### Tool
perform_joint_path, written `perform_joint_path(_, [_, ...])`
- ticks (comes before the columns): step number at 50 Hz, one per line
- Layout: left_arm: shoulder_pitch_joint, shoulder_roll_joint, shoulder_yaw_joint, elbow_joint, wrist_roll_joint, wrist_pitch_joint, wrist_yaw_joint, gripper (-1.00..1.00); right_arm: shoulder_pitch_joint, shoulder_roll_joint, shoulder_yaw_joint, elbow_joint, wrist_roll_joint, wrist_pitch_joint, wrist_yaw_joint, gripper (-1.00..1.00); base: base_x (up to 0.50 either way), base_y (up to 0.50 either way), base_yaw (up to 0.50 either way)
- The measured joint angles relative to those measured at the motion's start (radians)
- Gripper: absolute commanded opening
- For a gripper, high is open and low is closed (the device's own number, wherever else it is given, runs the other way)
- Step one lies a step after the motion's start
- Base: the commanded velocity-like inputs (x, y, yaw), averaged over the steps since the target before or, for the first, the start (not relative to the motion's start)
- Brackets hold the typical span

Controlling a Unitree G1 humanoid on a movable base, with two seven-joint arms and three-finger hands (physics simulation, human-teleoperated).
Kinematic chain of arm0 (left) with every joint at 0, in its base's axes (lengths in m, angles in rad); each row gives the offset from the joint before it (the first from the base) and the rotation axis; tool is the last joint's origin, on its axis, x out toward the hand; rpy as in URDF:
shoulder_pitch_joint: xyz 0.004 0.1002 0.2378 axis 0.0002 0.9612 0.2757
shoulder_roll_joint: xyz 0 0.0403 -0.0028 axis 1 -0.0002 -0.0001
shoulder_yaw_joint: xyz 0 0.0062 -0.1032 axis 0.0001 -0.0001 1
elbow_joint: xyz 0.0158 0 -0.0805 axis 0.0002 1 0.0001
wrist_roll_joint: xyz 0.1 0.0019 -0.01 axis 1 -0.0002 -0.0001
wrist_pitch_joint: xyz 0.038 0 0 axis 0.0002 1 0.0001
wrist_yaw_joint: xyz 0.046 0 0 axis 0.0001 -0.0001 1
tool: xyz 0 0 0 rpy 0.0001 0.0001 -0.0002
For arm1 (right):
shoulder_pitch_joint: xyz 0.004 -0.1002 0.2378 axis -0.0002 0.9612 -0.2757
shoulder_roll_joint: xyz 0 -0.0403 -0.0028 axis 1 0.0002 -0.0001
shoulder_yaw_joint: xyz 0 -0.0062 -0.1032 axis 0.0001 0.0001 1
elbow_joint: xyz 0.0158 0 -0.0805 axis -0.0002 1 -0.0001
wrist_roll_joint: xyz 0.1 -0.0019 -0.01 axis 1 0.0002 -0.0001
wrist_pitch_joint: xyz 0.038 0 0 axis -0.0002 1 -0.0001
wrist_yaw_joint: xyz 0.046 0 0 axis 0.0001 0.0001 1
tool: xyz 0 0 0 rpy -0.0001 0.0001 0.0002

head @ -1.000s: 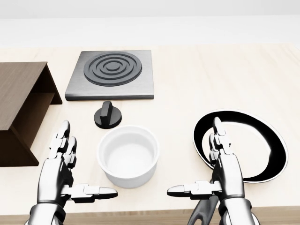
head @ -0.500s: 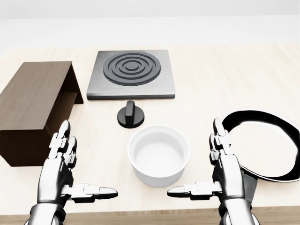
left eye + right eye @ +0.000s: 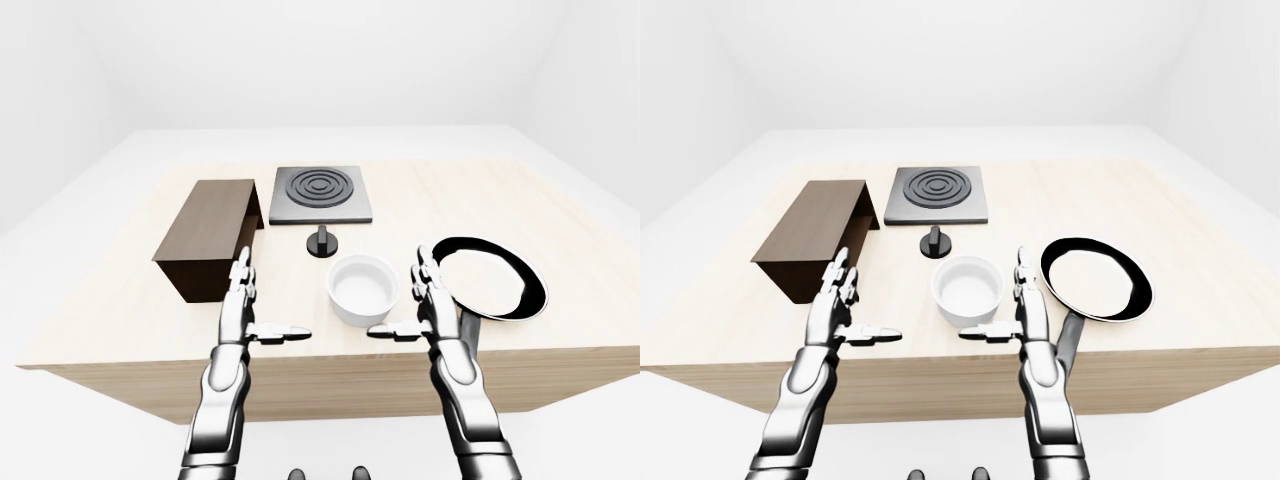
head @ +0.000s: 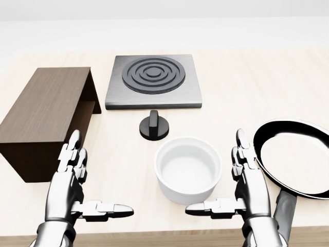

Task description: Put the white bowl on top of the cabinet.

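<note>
The white bowl (image 4: 188, 172) stands empty and upright on the light wooden table (image 4: 247, 98), low in the head view and a little right of the middle. The dark brown cabinet (image 4: 46, 113) lies at the left, its open side facing right and nothing on its flat top. My left hand (image 4: 97, 180) is open, fingers pointing up and thumb turned inward, below the cabinet's near end and well left of the bowl. My right hand (image 4: 226, 182) is open the same way, just right of the bowl's rim and not touching it.
A grey stove plate (image 4: 154, 80) with black rings lies above the bowl, with a black knob (image 4: 153, 126) between them. A black frying pan (image 4: 295, 159) lies at the right, its handle running down beside my right hand. The table's near edge runs just below both hands.
The whole picture has shifted right, so the camera has moved left. The cabinet now shows more fully and the pan is cut by the right edge. Both hands keep their open pose.
</note>
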Motion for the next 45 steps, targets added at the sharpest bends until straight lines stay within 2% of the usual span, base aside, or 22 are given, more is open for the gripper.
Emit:
perform_joint_path(5, [-0.008,-0.008,-0.018,-0.034,0.026,0.041,0.021,1.00,-0.004,-0.006,-0.013,-0.018,0.005,0.025,-0.001,1.00,0.00,0.00,0.00])
perform_joint_path(21, [-0.102,-0.044,-0.096,-0.110,0.184,0.041,0.109,1.00,-0.015,-0.024,-0.052,-0.062,0.016,0.081,-0.002,1.00,0.00,0.00,0.00])
perform_joint_path(36, [-0.172,-0.081,-0.156,-0.125,0.322,0.041,0.150,1.00,-0.010,-0.035,-0.084,-0.122,0.029,0.081,0.007,1.00,0.00,0.00,0.00])
perform_joint_path(45, [-0.195,-0.111,-0.217,-0.158,0.439,0.041,0.131,1.00,-0.010,-0.041,-0.104,-0.155,0.043,0.081,0.014,1.00,0.00,0.00,0.00])
